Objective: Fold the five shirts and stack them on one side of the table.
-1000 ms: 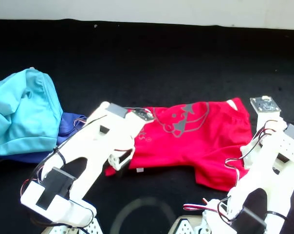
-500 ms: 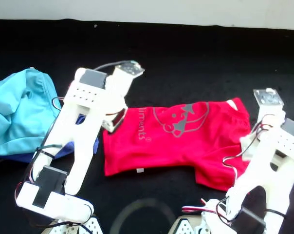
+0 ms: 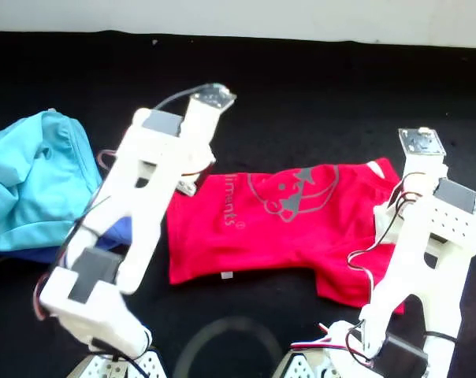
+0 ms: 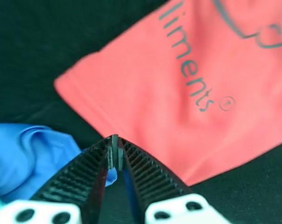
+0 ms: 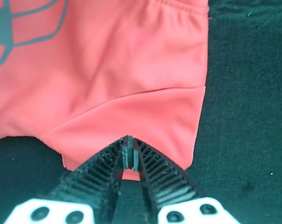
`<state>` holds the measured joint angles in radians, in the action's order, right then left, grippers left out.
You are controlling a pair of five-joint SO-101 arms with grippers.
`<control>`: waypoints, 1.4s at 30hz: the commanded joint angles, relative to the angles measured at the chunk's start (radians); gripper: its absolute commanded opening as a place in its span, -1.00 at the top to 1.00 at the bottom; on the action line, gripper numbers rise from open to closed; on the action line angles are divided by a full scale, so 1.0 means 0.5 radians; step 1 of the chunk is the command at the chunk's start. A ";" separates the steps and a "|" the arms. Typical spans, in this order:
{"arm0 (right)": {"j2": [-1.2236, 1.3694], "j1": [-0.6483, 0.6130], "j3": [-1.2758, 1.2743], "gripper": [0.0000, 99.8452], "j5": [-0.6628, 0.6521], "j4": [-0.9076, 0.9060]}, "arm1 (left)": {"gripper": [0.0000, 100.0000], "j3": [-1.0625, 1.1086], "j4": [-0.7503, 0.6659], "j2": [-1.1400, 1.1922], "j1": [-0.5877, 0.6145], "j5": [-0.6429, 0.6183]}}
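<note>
Red shirt (image 3: 293,224) spread flat at centre of black bench (image 3: 301,87), print up. Turquoise shirt (image 3: 33,185) bunched at left, over blue shirt (image 4: 24,154). Left gripper (image 4: 114,151) above red shirt's left edge, fingers pressed together, empty. Right gripper (image 5: 128,156) above red shirt's right end, fingers likewise closed, empty.

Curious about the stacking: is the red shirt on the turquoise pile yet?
No, the red shirt lies spread on the table, beside the turquoise pile.
</note>
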<state>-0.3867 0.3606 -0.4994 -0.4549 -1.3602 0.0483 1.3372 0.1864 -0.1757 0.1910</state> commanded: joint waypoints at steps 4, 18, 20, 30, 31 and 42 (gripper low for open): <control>-0.048 -0.023 0.100 0.99 0.025 0.133 | 0.98 -0.238 -0.037 0.361 0.026 -0.083; 0.348 -0.072 0.391 0.99 0.276 0.287 | 0.98 -0.450 -0.086 0.729 0.014 -0.166; 0.514 -0.106 0.496 0.99 0.295 0.287 | 0.98 -0.450 -0.132 0.790 0.026 -0.178; 1.119 -0.376 1.060 0.99 0.301 0.302 | 0.98 -0.750 -0.135 0.858 0.229 -0.252; 1.171 -0.388 1.122 0.99 0.301 0.302 | 0.98 -0.784 -0.135 0.858 0.247 -0.249; 1.904 -0.256 1.548 0.99 0.301 0.305 | 0.98 -1.085 -0.123 1.204 0.275 -0.255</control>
<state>0.5309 0.1918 0.1895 -0.3107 -1.2236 -0.4135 1.2789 0.7327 -0.0468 0.0729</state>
